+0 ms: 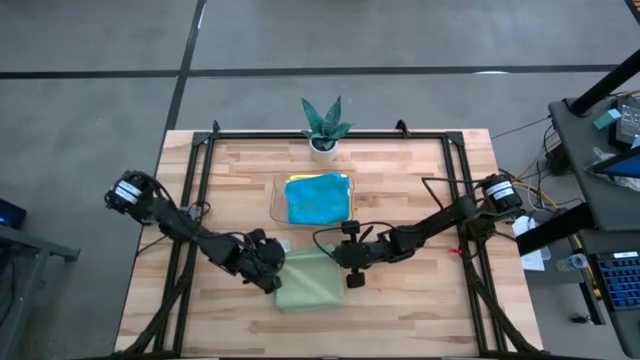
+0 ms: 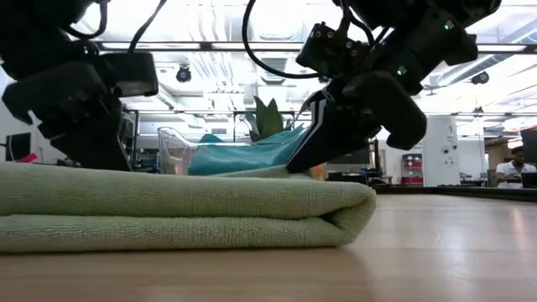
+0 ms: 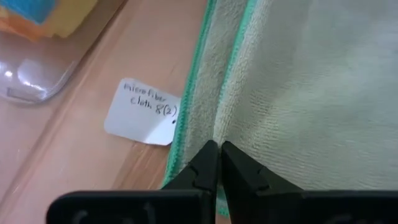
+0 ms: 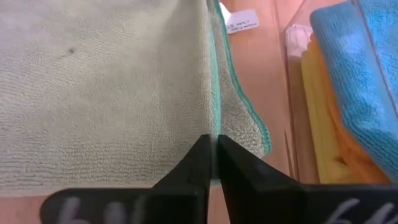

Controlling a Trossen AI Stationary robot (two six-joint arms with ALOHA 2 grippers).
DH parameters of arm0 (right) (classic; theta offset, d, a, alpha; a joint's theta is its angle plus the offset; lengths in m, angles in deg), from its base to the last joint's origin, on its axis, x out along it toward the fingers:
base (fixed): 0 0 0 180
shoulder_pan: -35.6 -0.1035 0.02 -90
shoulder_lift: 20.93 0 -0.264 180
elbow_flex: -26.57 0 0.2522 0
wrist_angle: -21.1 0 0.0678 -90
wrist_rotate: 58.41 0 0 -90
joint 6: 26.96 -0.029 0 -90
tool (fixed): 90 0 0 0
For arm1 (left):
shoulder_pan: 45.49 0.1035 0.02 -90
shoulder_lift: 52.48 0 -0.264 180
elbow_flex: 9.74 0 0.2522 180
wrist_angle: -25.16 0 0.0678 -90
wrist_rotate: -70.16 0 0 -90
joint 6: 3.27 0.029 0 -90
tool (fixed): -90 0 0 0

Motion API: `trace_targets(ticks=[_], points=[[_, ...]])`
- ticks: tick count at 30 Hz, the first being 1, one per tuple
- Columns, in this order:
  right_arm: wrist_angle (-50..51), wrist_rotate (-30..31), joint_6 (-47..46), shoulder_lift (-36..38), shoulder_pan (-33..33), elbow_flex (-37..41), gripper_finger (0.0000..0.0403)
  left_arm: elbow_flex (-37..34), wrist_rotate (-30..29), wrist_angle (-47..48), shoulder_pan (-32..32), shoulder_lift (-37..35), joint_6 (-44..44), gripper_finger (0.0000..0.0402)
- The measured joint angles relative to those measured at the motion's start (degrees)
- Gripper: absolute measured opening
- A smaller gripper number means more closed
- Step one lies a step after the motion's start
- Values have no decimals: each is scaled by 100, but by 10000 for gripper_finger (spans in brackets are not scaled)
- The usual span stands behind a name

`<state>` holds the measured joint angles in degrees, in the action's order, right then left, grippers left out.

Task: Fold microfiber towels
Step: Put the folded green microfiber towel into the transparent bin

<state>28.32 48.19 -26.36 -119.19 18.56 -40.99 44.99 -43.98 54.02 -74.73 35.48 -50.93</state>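
Pale green towel lay folded on the bench near its front edge, in front of the clear tray holding the teal-blue towel. Left pincer was closed on the green towel's back left edge. Right pincer was closed on its back right edge. A small paper label lay beside the towel.

Two dark, matte black jointed arms, each with a rounded motor housing at the base bearing a pale ring label. Thin black cables looped along the links. Left claw and right claw: tapered black fingers, faint white lettering on the mounts.
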Motion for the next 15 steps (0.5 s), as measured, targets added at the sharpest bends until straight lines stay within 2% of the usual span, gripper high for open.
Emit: trace_targets(ticks=[5, 8, 12, 15], points=[[32, -2, -125, 0, 7, 0, 57, 53, 44, 30, 0, -12, -5, 35], [75, -4, -281, 45, 17, 0, 90, 142, 297, 52, 0, -206, -60, 60], [271, -6, -782, 253, 20, 0, 130, 190, 873, 53, -1, -431, -739, 84], [616, -11, -1663, 463, 20, 0, 151, 178, 1331, 41, -48, -545, -1575, 92]])
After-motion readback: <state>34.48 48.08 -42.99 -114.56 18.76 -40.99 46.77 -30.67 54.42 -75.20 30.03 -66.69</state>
